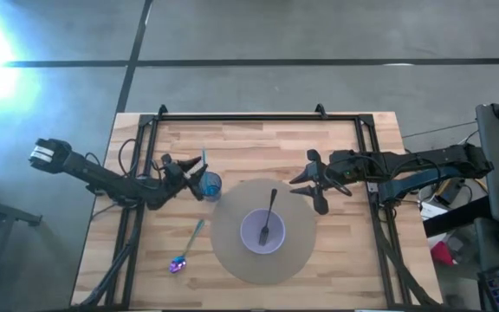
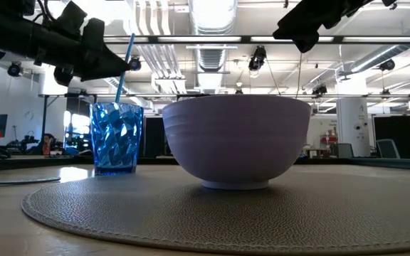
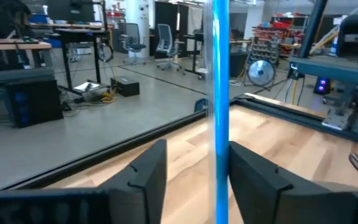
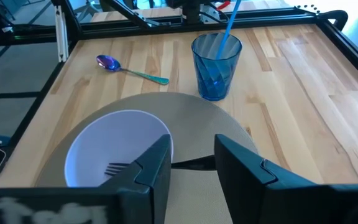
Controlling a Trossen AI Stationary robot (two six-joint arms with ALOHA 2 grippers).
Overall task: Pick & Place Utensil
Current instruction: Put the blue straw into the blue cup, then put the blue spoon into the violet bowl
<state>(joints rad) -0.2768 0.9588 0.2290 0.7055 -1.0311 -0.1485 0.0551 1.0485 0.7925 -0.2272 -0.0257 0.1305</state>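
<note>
**Two utensils placed, one spoon waiting on the bench**

Three utensils are showing, and we are reading the iridescent spoon (image 1: pixel 186 247) as the one not yet placed: it is lying flat near the bench's front edge, left of the round mat (image 1: pixel 262 232). We are judging it light, stiff and slick, lying low against the wood, so a pinch across the thin handle looks safest.

The left gripper (image 1: pixel 191 170) is hovering over the blue cup (image 1: pixel 210 185), its fingers (image 3: pixel 148 171) flanking the blue straw (image 3: pixel 220 106) standing in it; whether they are touching it we cannot tell. That cup and straw are standing at this gripper's fingertips and could tip.

The right gripper (image 1: pixel 312 184) is hanging partly open at the mat's right edge, beside the white bowl (image 1: pixel 262 231) holding a black fork (image 1: pixel 269 215).
</note>
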